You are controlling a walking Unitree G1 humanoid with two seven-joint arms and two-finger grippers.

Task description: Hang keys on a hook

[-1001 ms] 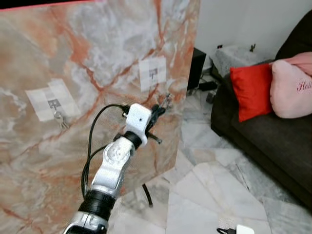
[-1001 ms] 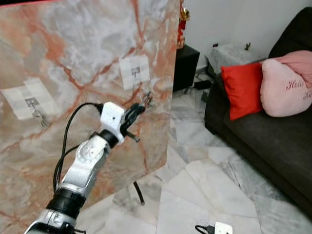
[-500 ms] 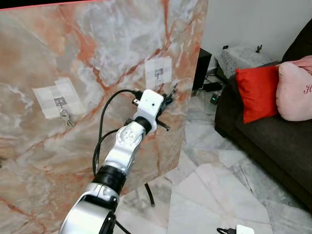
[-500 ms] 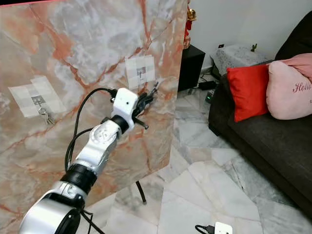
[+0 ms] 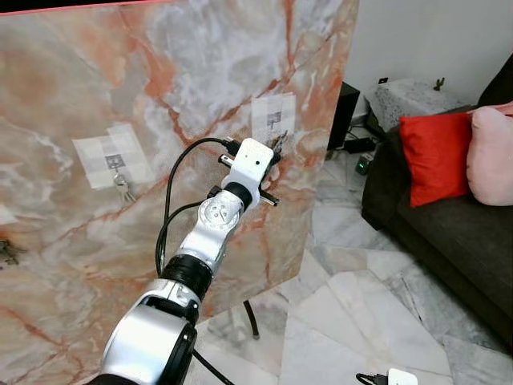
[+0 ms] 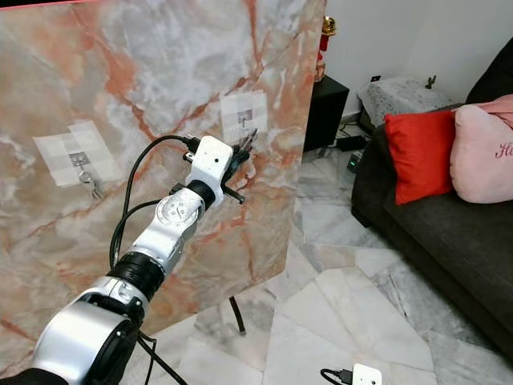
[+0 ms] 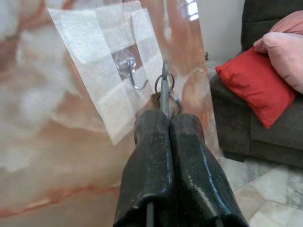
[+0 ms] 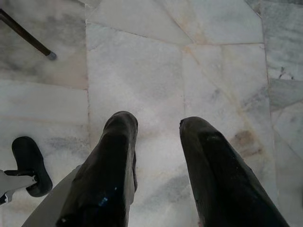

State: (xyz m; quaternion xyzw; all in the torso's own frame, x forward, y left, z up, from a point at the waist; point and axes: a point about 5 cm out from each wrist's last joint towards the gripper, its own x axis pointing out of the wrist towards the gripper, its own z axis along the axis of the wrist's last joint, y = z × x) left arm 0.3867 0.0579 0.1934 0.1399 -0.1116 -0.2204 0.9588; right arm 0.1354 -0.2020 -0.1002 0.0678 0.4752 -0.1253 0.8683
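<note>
The left arm is extended toward the marble panel (image 5: 160,96). The left pincer (image 7: 163,116) is clamped on the keys (image 7: 164,87), held just beside the hook (image 7: 128,68). The right pincer (image 8: 156,127) is held apart above the floor (image 8: 142,56).

Marble-look board (image 5: 120,72) upright; two taped hooks (image 7: 129,71) (left one (image 5: 119,164) bearing keys (image 5: 124,186)).

The marble board (image 5: 160,96) blocks any way past the hook (image 7: 130,71); open air lies toward the sofa (image 5: 449,216) at 3 o'clock (bare floor (image 5: 353,321) below)
</note>
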